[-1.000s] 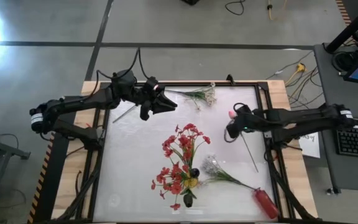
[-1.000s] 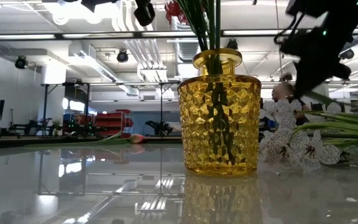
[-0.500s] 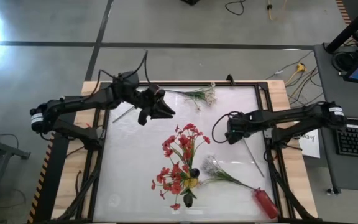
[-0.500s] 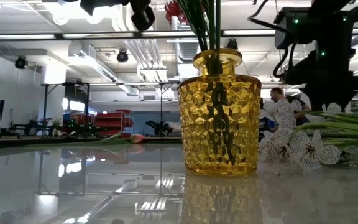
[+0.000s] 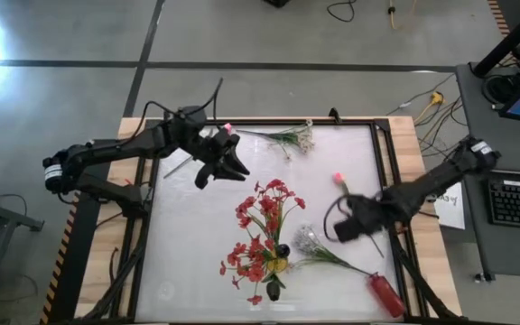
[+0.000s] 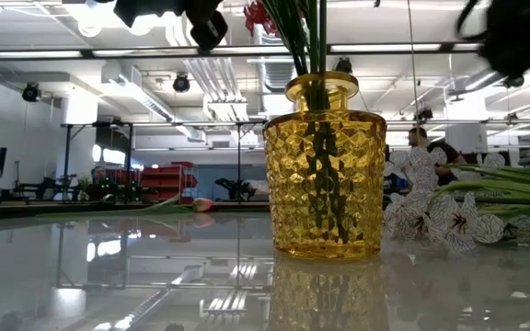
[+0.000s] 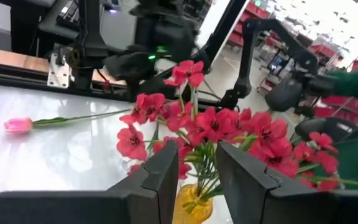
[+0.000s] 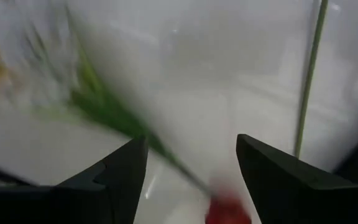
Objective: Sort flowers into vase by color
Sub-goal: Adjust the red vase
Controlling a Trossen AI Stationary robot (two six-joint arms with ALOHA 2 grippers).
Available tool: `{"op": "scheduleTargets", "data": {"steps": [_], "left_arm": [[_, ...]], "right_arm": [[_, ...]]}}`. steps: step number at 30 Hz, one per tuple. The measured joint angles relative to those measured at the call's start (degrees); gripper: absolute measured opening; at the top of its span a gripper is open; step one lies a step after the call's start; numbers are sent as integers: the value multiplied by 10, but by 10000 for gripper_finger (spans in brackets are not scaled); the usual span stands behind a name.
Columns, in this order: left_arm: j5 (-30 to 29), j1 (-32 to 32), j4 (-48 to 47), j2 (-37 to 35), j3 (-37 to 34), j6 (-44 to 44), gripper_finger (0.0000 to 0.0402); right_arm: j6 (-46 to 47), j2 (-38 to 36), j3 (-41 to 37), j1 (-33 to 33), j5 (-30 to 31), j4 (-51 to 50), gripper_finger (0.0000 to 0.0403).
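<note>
one yellow vase (image 5: 278, 264) of red flowers (image 5: 262, 236), two white sprays (image 5: 311, 240) (image 5: 292, 138), one pink bud stem (image 5: 339, 178), perhaps another (image 5: 227, 128), one red object (image 5: 385, 293), two arms.

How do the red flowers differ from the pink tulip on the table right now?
The red flowers stand in the yellow vase as a many-bloomed bunch; the pink tulip lies flat on the table, a single closed bud on one long stem. Both have green stems.
</note>
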Motion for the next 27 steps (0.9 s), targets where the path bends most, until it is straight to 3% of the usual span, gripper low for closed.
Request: {"op": "scheduleTargets", "data": {"steps": [4,9,19,27], "left_arm": [[-1,0,-1,0,0,24,99],[-4,0,0,0,0,28,99],[-6,0,1,0,0,21,99],[-30,-1,6,1,0,11,99]], "right_arm": [[100,35,21,100,-38,2,238],[140,97,47,166,-103,8,246],[121,194,66,196,-204,53,341],[55,264,49,204,-237,125,321]]}}
